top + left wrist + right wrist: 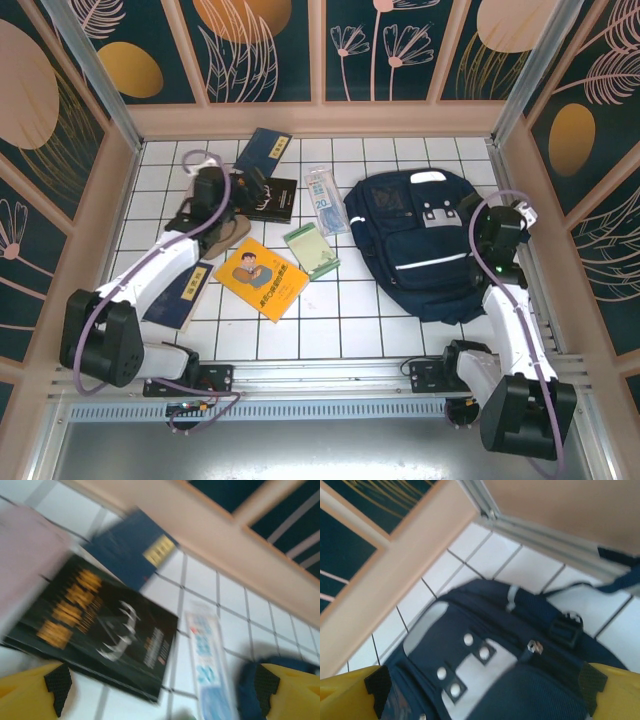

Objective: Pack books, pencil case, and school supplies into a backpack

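The navy-blue backpack (425, 245) lies flat at the right, closed, with a zip pull (534, 646) near its top. My right gripper (472, 212) hovers open above the backpack's upper part (485, 685), holding nothing. My left gripper (250, 185) is open over the near edge of the black book (272, 198) with gold lettering (95, 625), its jaws wide apart (162, 692). Behind it lies the navy booklet (262, 152). The clear packet marked "20" (325, 200) and green notepad (311, 250) sit mid-table, the yellow book (262, 278) nearer. A tan pouch (222, 236), perhaps the pencil case, lies under my left arm.
Another flat navy item (185, 295) lies beneath my left forearm. Wooden walls (320, 120) close in the white tiled table on three sides. Bare tiles (340, 320) stretch between the yellow book and the backpack.
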Tool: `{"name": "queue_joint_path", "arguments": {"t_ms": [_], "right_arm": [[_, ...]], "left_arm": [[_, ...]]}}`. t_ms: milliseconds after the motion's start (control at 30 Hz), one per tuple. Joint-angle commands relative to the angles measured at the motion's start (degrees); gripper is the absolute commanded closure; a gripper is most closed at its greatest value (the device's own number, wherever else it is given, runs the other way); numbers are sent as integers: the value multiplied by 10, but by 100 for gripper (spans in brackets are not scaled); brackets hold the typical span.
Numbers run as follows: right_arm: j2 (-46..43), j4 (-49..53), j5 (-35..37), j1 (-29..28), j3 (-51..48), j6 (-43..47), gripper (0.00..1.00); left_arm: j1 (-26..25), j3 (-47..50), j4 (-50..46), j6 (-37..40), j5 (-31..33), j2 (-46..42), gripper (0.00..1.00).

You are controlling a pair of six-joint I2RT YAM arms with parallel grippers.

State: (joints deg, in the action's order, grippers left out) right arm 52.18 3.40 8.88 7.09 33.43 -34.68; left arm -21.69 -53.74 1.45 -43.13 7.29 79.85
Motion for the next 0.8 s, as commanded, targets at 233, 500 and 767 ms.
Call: {"name": "queue_joint_path", "arguments": {"t_ms": [233,500,767], "right_arm": [[5,129,-64,-8,-48,-20,1],[28,158,-77,-21,-54,-16,1],[19,153,-135,-91,-97,-49,1]], "left_arm": [[-191,-102,25,-73,-69,195,14],[-242,-235,16,-62,-122,357,27],[-244,-399,-20,-33,-156,502,43]]}}
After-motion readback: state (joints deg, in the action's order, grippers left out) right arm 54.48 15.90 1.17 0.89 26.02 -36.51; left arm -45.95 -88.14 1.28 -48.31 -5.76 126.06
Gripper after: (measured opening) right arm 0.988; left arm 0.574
